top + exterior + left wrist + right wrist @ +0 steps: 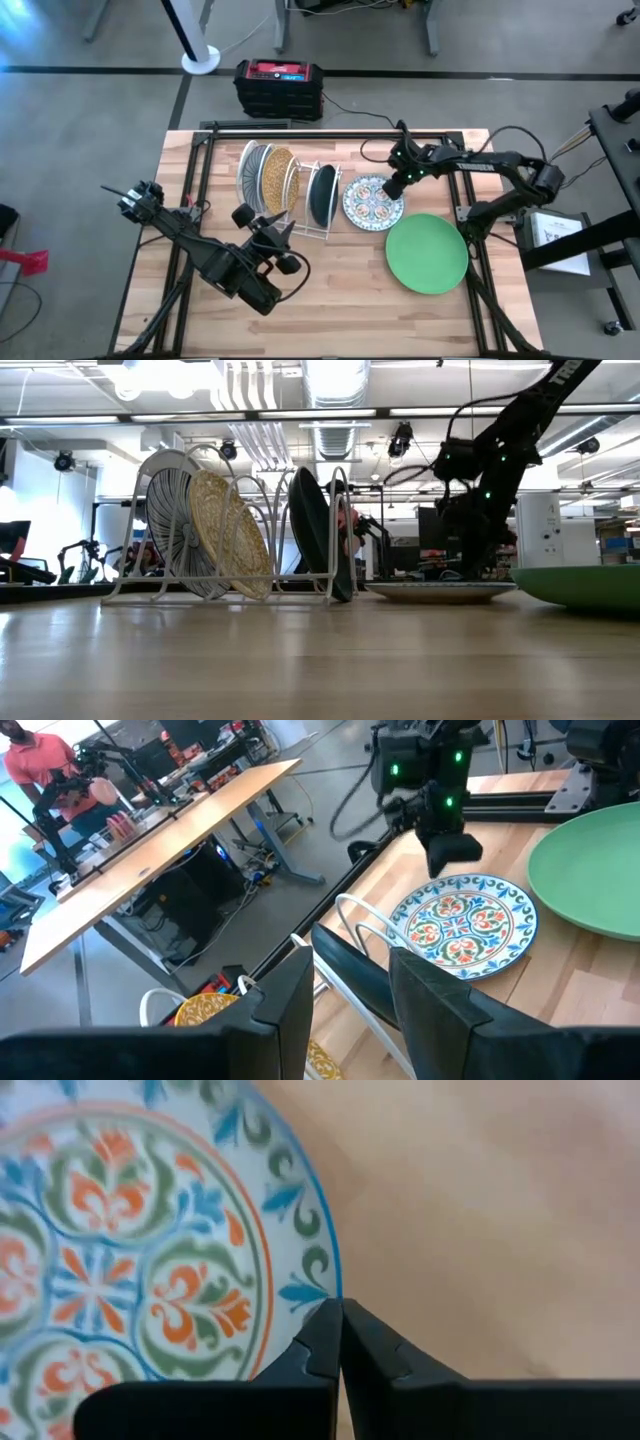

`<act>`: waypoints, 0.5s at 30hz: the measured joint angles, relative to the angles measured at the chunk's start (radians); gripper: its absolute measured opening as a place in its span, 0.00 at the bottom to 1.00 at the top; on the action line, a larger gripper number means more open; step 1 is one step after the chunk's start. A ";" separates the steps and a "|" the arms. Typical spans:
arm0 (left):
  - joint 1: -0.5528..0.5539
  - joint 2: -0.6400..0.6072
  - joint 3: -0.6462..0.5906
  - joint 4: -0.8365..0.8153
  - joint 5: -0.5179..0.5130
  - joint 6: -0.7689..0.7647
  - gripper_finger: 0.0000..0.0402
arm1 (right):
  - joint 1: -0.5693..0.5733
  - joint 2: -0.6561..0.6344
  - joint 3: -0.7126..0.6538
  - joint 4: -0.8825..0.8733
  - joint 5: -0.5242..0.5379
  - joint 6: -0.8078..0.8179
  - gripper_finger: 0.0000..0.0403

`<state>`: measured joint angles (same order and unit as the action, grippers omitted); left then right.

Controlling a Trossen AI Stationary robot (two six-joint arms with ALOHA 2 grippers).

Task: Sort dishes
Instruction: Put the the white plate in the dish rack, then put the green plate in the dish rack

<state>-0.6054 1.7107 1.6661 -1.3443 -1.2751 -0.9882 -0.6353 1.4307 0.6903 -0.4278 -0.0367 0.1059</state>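
Your right gripper (pixel 340 1315) has its fingers pressed tight together at the rim of the floral plate (pixel 130 1270), tips meeting right at the blue edge. From the right wrist view you can't tell if the rim is actually pinched or the tips closed just off it; check that before lifting.

The floral plate lies flat on the table (pixel 330 300), just beside the white wire rack (pixel 300 195), so an edge grip is the only way in. The light green plate (pixel 427 253) sits flat near it, not yet racked. The dark teal plate (pixel 321 195), the mustard speckled plate (pixel 276 178) and a pale ribbed plate (pixel 172 510) stand upright in rack slots.

Your left gripper (pixel 268 240) waits beside the rack, fingers partly apart, holding nothing.
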 joint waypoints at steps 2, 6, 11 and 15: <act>0.002 0.000 0.000 0.001 0.000 0.000 0.31 | 0.000 -0.040 0.003 -0.012 0.003 0.000 0.00; 0.008 0.000 0.000 0.006 0.000 0.000 0.31 | 0.000 -0.102 0.003 -0.044 -0.002 0.003 0.00; 0.035 0.000 0.000 0.045 0.002 0.010 0.31 | 0.000 -0.173 0.003 -0.075 -0.006 0.015 0.00; 0.068 0.000 -0.001 0.164 0.034 0.119 0.28 | 0.000 -0.226 0.003 -0.089 -0.010 0.025 0.00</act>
<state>-0.5369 1.7107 1.6653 -1.1798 -1.2414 -0.8690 -0.6353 1.2051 0.6933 -0.5165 -0.0469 0.1308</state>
